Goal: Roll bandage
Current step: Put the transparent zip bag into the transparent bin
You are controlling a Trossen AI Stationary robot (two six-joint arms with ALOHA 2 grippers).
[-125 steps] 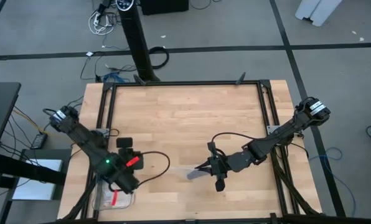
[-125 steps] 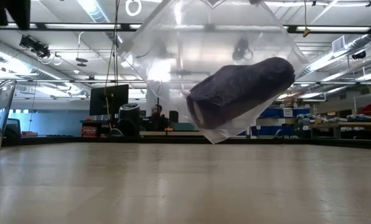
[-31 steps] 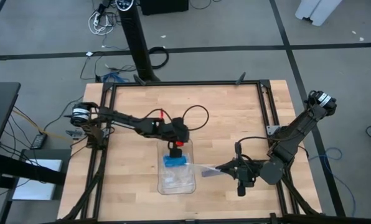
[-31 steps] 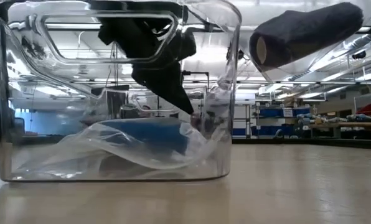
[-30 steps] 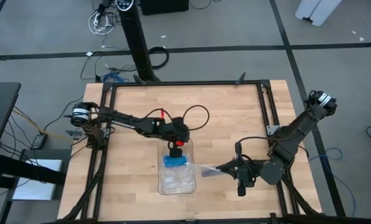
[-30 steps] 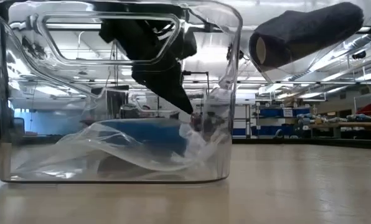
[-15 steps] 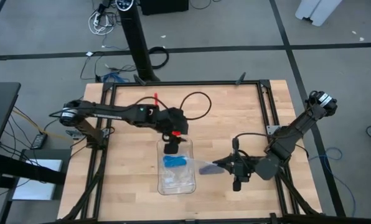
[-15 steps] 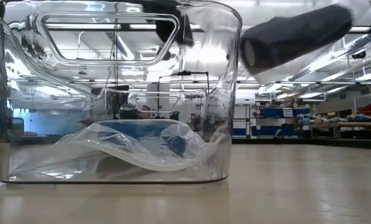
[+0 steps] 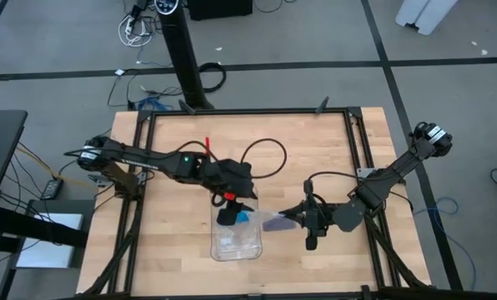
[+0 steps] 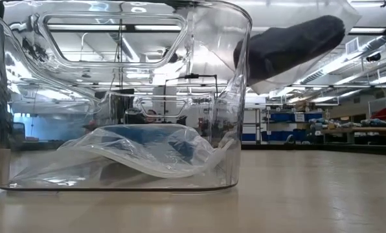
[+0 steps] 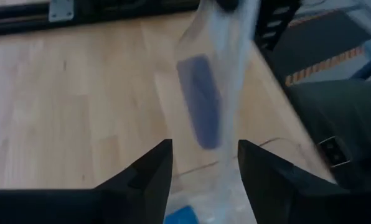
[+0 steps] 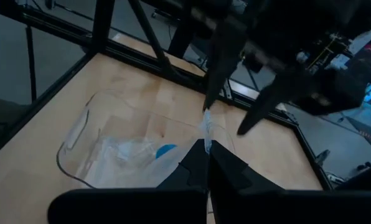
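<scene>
Pinching bagged bandage [image 10: 287, 46], right hand [image 9: 292, 218] aloft

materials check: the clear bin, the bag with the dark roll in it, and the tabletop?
Bin: looks like rigid clear plastic, glossy; the room shows through its walls.
Bag: thin transparent film, probably soft plastic, creased.
Bandage roll: dark, matte, fuzzy fabric by its texture.
Tabletop: light wood planks, visible grain lines.

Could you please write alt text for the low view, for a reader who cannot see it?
A clear plastic bin stands on the wooden table, holding a crumpled clear bag with a light-blue item inside. Above its right edge hangs another clear bag containing a dark rolled bandage. A blurred workshop fills the background.
</scene>
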